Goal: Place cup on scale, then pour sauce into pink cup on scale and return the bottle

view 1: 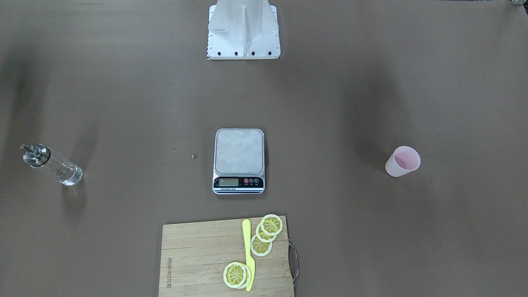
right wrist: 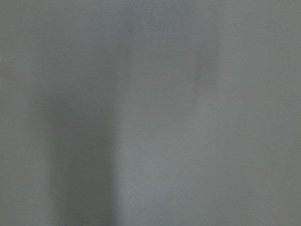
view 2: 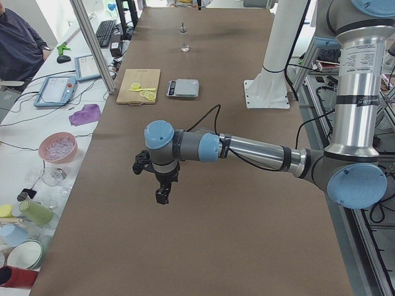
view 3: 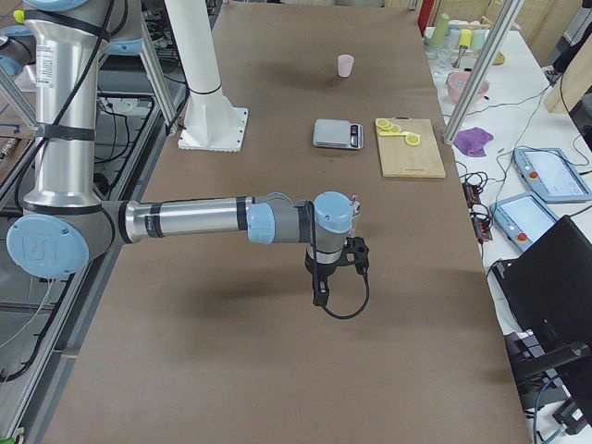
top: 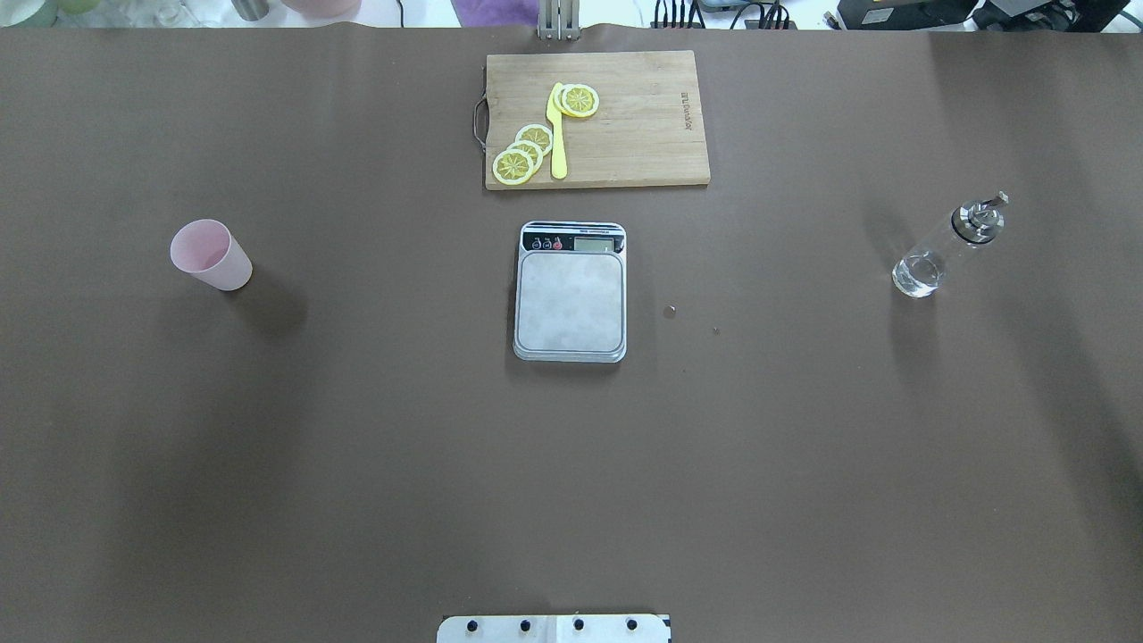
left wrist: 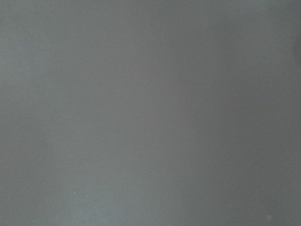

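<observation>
The pale pink cup stands upright on the robot's left side of the table; it also shows in the front view. The scale sits mid-table with a bare steel platform. The clear glass bottle with a metal spout stands on the robot's right side. The clear sauce shows at its base. My left gripper and right gripper show only in the side views, hanging above the table, so I cannot tell if they are open or shut. Both wrist views show only bare table.
A wooden cutting board with lemon slices and a yellow knife lies beyond the scale. The robot's base plate is at the near edge. An operator sits beside the table.
</observation>
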